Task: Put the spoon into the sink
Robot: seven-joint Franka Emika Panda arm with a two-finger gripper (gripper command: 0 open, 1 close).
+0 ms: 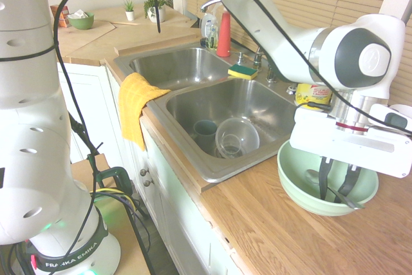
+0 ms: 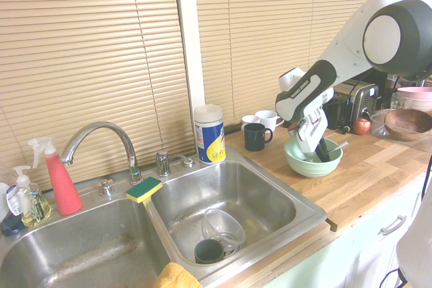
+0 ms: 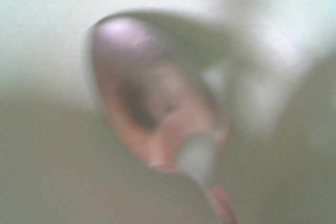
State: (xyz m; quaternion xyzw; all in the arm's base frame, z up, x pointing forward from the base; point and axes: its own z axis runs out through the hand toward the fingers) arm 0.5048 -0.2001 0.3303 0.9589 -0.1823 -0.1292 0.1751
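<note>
The silver spoon (image 1: 355, 205) lies in a pale green bowl (image 1: 288, 175) on the wooden counter, to the right of the sink (image 1: 257, 104). Its handle pokes over the bowl's rim. My gripper (image 1: 336, 190) reaches down into the bowl, its two dark fingers standing either side of the spoon with a gap still showing between them. From the other side, the gripper (image 2: 322, 153) is low in the bowl (image 2: 300, 161) and the spoon handle (image 2: 338, 145) sticks out to the right. Close up and blurred, the spoon's oval bowl (image 3: 157, 114) fills the wrist view.
The right basin of the sink (image 2: 256, 197) holds a clear glass bowl (image 1: 237, 136) and a dark cup (image 1: 206, 132). A yellow cloth (image 1: 135, 104) hangs over the sink's front edge. Mugs (image 2: 256, 136), a wipes tub (image 2: 209, 133) and a wooden bowl (image 2: 407, 123) stand on the counter.
</note>
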